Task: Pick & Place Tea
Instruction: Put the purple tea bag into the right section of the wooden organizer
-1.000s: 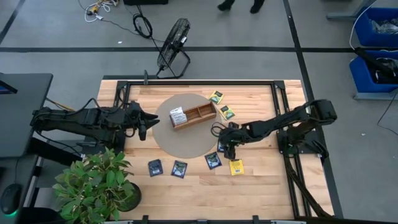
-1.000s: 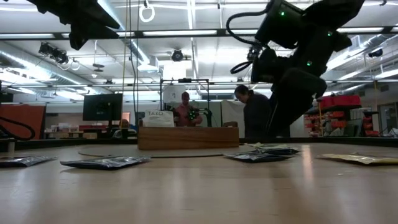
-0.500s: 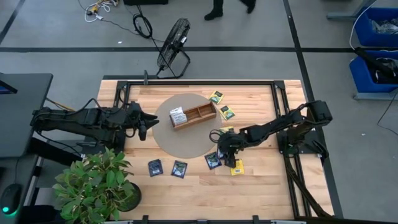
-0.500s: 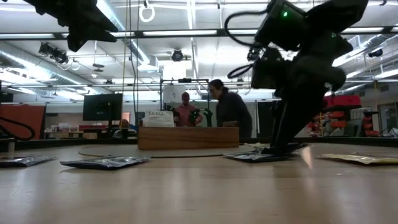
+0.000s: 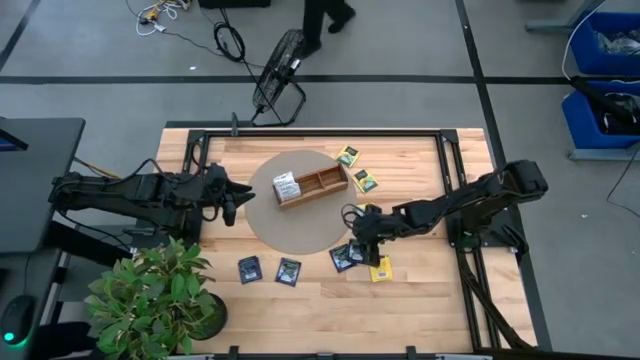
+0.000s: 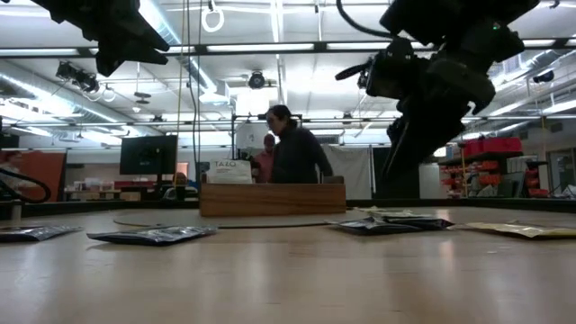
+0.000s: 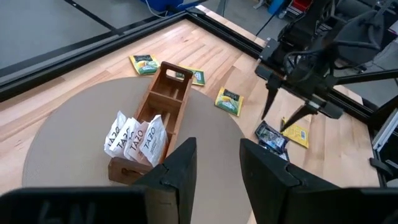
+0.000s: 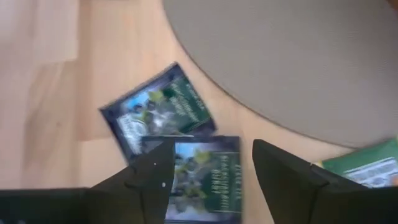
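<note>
The wooden tray (image 5: 311,184) sits on a round grey mat (image 5: 300,225) with white packets (image 5: 285,185) upright in its left compartment. Two dark tea packets (image 5: 346,255) lie overlapping on the wood by the mat's edge. In the right wrist view they are one (image 8: 158,109) and another (image 8: 199,165). My right gripper (image 5: 362,233) is open just above them, fingers pointing down, touching nothing; the left wrist view shows it too (image 7: 280,124). Two more dark packets (image 5: 249,268) (image 5: 288,270), a yellow one (image 5: 380,268) and green-yellow ones (image 5: 347,155) (image 5: 365,180) lie flat. My left gripper (image 5: 240,196) waits open left of the mat.
A potted plant (image 5: 155,295) stands at the table's near left corner. A black frame (image 5: 445,150) borders the table. A fan (image 5: 278,75) stands on the floor behind. People (image 6: 292,153) move in the room beyond the tray (image 6: 272,199).
My right gripper dipped toward the table's near edge, down onto the dark packets by the mat, then rose and drew back a little. A person walked across the room behind the table.
</note>
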`<state>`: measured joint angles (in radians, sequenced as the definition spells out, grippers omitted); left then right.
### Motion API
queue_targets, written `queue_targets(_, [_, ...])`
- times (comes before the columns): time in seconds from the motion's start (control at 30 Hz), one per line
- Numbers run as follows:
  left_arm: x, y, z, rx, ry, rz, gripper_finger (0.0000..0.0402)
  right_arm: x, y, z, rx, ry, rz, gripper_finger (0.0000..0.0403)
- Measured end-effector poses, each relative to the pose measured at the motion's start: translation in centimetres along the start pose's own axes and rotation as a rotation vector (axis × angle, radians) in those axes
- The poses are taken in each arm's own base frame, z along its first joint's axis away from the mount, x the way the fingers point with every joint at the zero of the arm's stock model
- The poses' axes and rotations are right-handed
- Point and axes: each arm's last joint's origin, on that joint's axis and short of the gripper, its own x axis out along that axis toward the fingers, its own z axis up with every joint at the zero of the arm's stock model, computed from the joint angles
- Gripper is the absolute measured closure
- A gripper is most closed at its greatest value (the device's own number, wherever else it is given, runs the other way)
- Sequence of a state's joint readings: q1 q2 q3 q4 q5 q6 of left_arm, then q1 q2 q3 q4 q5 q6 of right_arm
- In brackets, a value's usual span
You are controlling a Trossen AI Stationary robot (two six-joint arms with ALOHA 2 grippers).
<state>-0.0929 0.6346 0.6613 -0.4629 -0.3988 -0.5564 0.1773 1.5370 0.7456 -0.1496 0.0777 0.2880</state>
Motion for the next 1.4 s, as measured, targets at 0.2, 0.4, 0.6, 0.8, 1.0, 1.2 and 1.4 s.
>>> queue_targets(0.2, [0.0,0.0,0.0,-0.006,0.000,0.000,0.0275,1.1,-0.7,-0.2,-0.081,0.032,0.003,0.0179])
queue_targets(0.4, [0.0,0.0,0.0,-0.009,-0.001,-0.001,0.0275,2.5,-1.4,-0.7,-0.069,0.091,0.017,0.0179])
queue_targets(0.6, [0.0,0.0,0.0,-0.009,0.000,-0.001,0.0275,3.9,-1.3,-1.2,-0.085,0.119,0.044,0.0180])
queue_targets(0.8, [0.0,0.0,0.0,-0.015,0.000,0.000,0.0275,4.8,-1.4,-1.7,-0.102,0.150,0.023,0.0229])
queue_targets(1.0, [0.0,0.0,0.0,-0.017,-0.001,0.004,0.0275,5.3,-1.5,-1.7,-0.052,0.152,0.026,0.0333])
queue_targets(1.2, [0.0,0.1,-0.1,-0.024,0.004,0.008,0.0275,3.9,-1.4,-1.3,-0.045,0.128,0.039,0.0394])
queue_targets(1.4, [0.0,0.0,-0.1,-0.023,0.004,0.007,0.0275,1.5,-1.4,-0.8,-0.048,0.096,0.010,0.0399])
